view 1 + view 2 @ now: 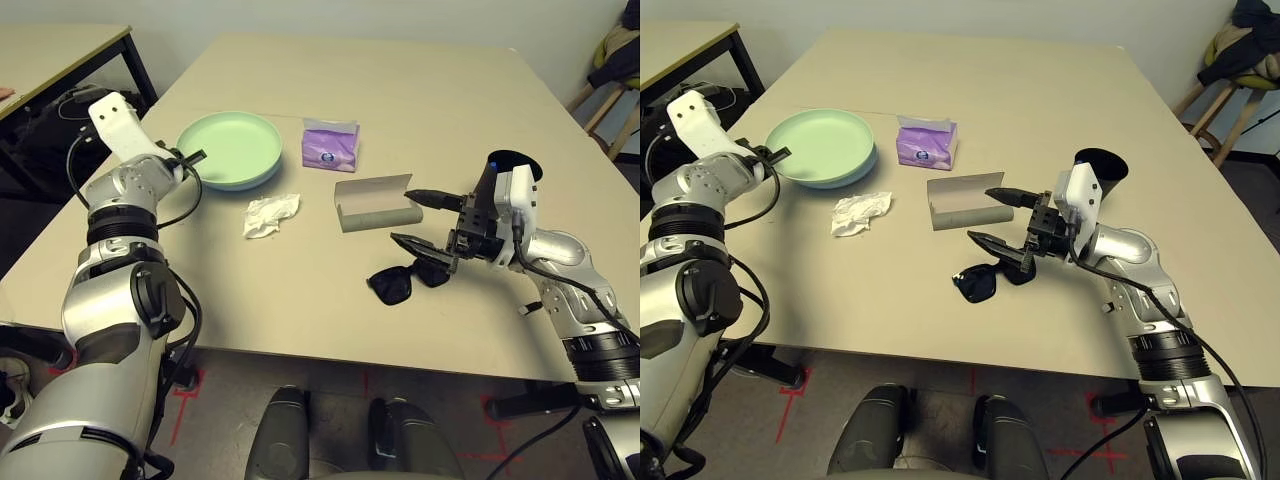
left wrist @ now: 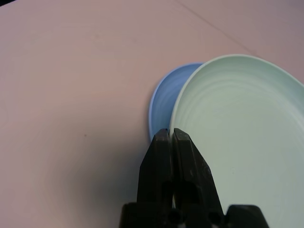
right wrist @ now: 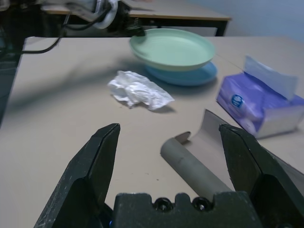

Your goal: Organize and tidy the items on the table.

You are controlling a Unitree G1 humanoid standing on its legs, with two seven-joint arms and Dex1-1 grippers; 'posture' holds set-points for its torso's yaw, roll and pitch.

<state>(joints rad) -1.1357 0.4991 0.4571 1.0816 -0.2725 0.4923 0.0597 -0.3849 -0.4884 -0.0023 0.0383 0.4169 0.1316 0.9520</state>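
Sunglasses (image 1: pixel 408 279), black, lay lower centre of the left eye frame on the beige surface (image 1: pixel 420 120), just below the right tool (image 1: pixel 411 215), whose fingers stood spread wide. Grey glasses case (image 1: pixel 375 203) lay open at centre, beside that tool. Purple tissue pack (image 1: pixel 331 145) sat above it; crumpled white tissue (image 1: pixel 269 215) left of centre. Black cup (image 1: pixel 512 166) showed behind the right wrist. Pale green plate (image 1: pixel 232 148) sat upper left, left tool (image 1: pixel 193 157) at its rim.

Left wrist view: left tool's fingers (image 2: pixel 161 161) pressed together, pinching the green plate's rim; light blue plate (image 2: pixel 166 95) underneath.

Right wrist view: spread fingers (image 3: pixel 97 156) framed the case; tissue, stacked plates and pack beyond.
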